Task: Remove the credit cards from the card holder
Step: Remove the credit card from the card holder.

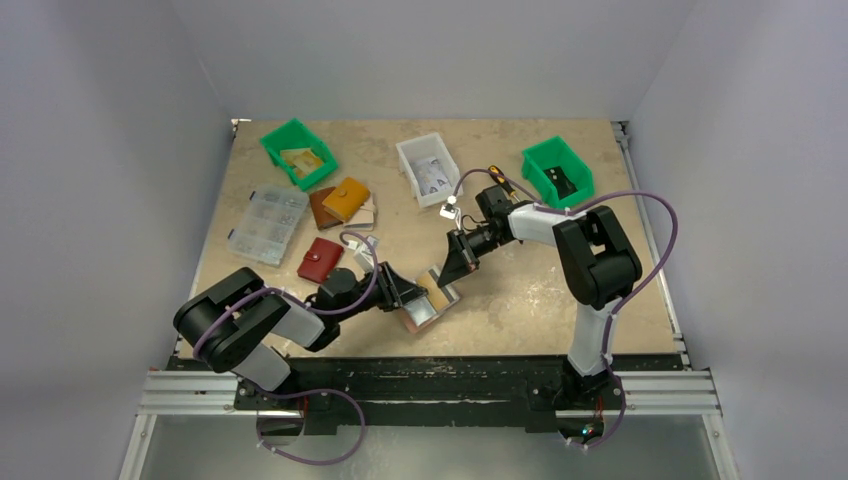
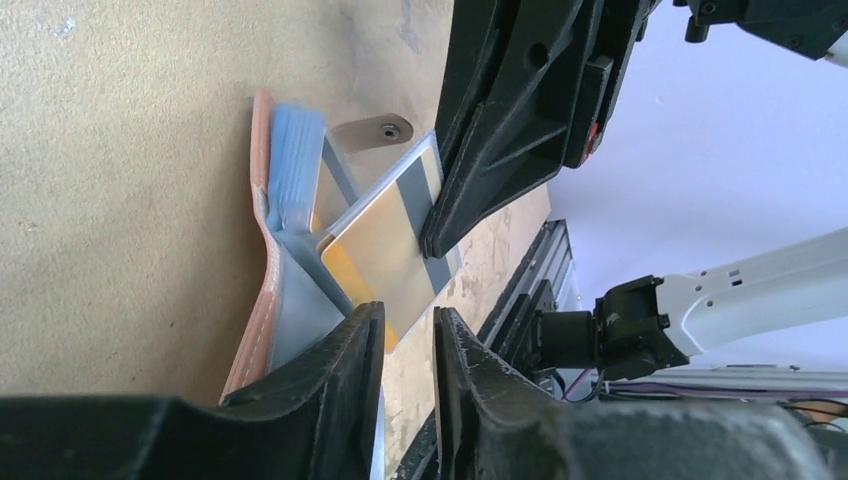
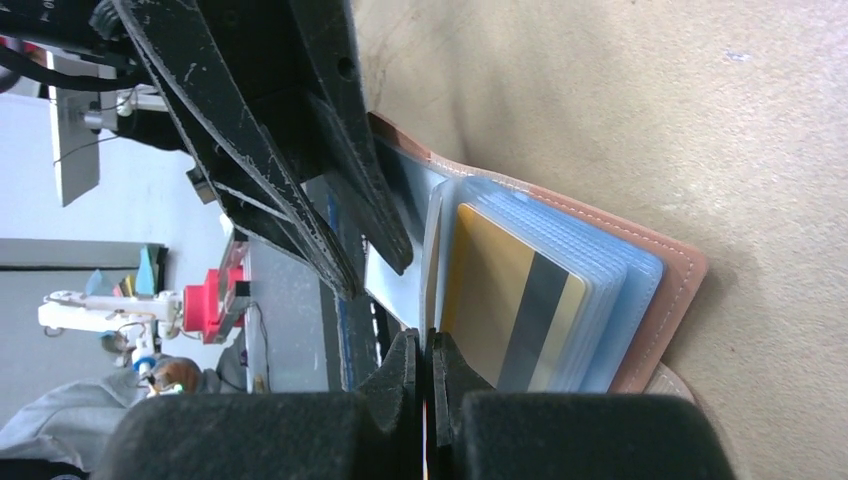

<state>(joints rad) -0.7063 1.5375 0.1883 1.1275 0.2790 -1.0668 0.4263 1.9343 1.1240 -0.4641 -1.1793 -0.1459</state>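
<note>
The card holder (image 1: 428,312) lies open near the table's front middle. Its brown-pink leather shows in the left wrist view (image 2: 268,260) and the right wrist view (image 3: 670,280), with light blue clear sleeves (image 3: 615,300) fanned up. My right gripper (image 1: 458,268) (image 3: 431,345) is shut on the edge of a tan-gold credit card (image 2: 385,245) with a grey stripe, which stands up out of the holder. Another tan-gold card (image 3: 500,300) lies on the sleeve stack. My left gripper (image 1: 405,292) (image 2: 408,335) sits at the holder's near side, jaws a narrow gap apart astride a thin silvery sheet.
A red pouch (image 1: 320,259), a mustard-yellow wallet (image 1: 347,198) and a clear organiser box (image 1: 267,224) lie at the left. Two green bins (image 1: 298,152) (image 1: 557,170) and a white bin (image 1: 427,168) stand at the back. The front rail (image 1: 450,385) runs just in front of the holder.
</note>
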